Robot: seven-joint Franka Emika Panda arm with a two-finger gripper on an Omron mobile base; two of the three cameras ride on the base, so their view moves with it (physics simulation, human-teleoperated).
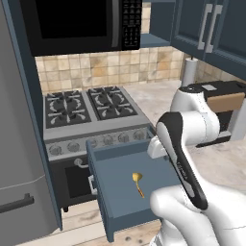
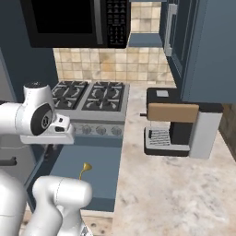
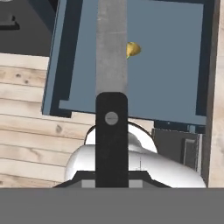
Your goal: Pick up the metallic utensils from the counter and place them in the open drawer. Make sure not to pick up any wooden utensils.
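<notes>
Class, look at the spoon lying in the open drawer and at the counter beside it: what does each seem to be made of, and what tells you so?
Spoon: probably polished metal, brass-like; bright golden-yellow, glossy bowl.
Counter: seemingly stone, marble or granite; pale beige with mottled veining, smooth finish.

In the hand view a grey blade-like utensil (image 3: 111,48) with a black handle hides most of the golden spoon (image 3: 133,49) in the open drawer (image 3: 175,65), whose far side the picture's top edge cuts off.
</notes>
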